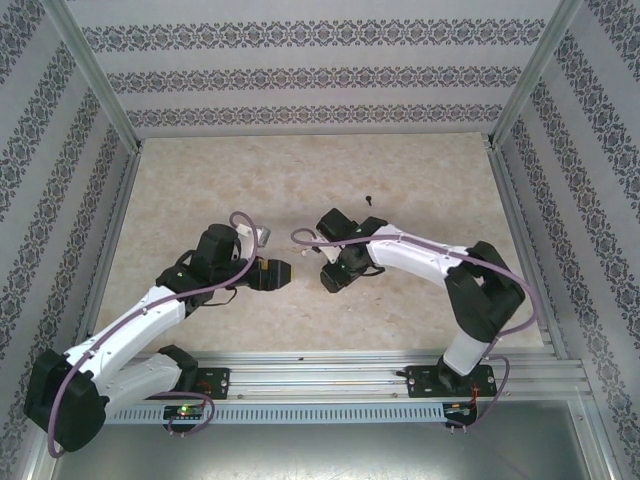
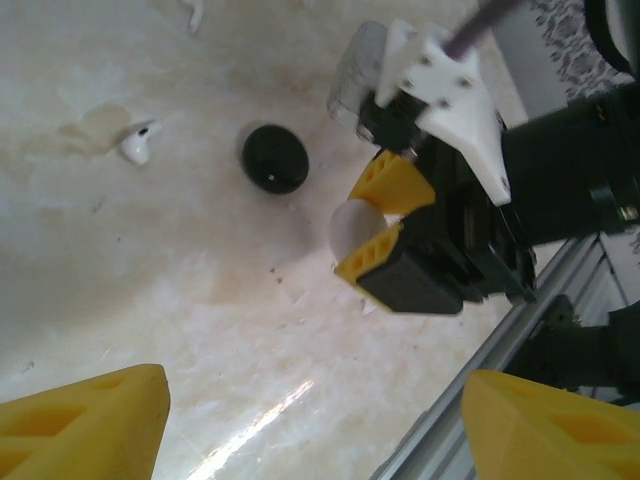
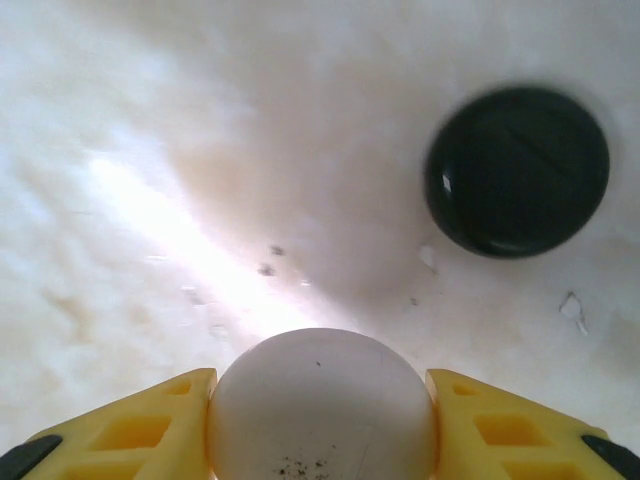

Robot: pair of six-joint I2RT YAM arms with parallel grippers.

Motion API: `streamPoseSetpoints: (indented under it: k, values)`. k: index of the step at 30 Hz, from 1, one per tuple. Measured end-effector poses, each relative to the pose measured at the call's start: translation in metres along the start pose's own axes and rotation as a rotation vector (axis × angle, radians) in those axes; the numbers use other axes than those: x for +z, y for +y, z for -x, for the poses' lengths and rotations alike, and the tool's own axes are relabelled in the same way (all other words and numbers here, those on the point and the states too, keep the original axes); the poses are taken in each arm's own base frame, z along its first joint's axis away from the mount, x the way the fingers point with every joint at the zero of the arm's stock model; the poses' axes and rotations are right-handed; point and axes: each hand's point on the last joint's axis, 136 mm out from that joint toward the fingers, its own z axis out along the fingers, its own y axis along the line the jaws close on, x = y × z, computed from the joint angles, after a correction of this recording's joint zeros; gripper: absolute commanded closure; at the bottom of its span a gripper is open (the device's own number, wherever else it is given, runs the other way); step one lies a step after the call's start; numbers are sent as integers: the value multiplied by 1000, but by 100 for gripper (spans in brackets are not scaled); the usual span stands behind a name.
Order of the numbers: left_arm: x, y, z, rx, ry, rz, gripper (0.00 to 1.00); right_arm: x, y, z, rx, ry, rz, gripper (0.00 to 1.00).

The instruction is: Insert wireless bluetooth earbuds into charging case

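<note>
- Right gripper clamps a white round case between its yellow fingers
- Left gripper hangs over the table, jaws spread wide, holding nothing
- A black round case lies near the white one
- A white earbud rests just beyond the black case
- A dark speck farther back may be a black earbud

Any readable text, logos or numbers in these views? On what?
None readable.
The white round case in the right gripper: blank, only dark specks.
The black round case: no label, just a glint.
The white earbud: too small to tell.
The wall pattern: ornament, no letters.
</note>
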Motion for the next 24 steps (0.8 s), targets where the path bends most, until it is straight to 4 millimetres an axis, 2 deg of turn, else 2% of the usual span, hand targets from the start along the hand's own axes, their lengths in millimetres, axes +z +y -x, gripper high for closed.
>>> streamPoseSetpoints:
  k: [6, 13, 17, 24]
  values:
    - [-13, -20, 22, -50, -9, -73, 31, -45, 34, 27, -146, -185, 80, 67]
    - [-11, -35, 21, -142, 51, -147, 42, -83, 53, 42, -267, -360, 104, 69]
    - [-8, -37, 19, -186, 73, -153, 42, -96, 56, 44, -307, -437, 100, 70]
    - [-7, -53, 23, -178, 93, -179, 44, -105, 59, 45, -363, -490, 93, 71]
